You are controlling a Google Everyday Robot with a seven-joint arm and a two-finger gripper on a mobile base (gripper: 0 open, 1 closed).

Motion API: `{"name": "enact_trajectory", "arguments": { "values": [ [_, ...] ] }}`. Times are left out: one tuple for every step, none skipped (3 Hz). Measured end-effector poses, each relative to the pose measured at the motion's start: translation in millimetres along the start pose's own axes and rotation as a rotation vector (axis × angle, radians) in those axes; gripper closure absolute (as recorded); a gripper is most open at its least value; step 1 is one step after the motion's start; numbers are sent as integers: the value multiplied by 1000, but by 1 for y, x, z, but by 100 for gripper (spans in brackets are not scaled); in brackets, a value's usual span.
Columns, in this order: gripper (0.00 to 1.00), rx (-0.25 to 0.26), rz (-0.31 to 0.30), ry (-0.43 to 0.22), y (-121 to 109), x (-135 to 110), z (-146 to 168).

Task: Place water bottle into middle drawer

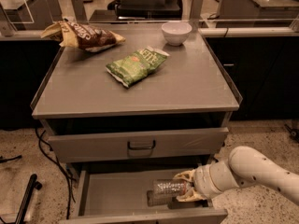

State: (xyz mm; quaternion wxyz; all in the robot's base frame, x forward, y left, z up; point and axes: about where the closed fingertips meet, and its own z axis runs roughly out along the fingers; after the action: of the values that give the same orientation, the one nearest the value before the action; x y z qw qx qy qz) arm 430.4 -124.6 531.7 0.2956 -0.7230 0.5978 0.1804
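The hand [185,187] holds the water bottle [166,188] by its right end, lying level, low over the middle drawer [117,192] floor. Judged light, thin-walled and slippery (crushes easily); grip gently around the body.

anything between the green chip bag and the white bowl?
Nothing: bare cabinet top between green chip bag and white bowl, camera view. Gripper holds water bottle over middle drawer.

Cabinet top [196,90]: one brown chip bag [86,35], one green chip bag [136,65], one white bowl [176,32].
Upper drawer front [88,146]: closed, black bar handle [141,145].
Middle drawer [110,195]: open. My gripper [185,188] reaches in from the right and clasps the water bottle [164,188], which lies sideways.
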Motion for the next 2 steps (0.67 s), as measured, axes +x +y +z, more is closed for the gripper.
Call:
{"name": "enact_trajectory", "arguments": {
  "values": [
    [100, -1, -1, 2, 0, 1, 1],
    [100, 26, -21, 19, -1, 13, 12]
  ]
}}
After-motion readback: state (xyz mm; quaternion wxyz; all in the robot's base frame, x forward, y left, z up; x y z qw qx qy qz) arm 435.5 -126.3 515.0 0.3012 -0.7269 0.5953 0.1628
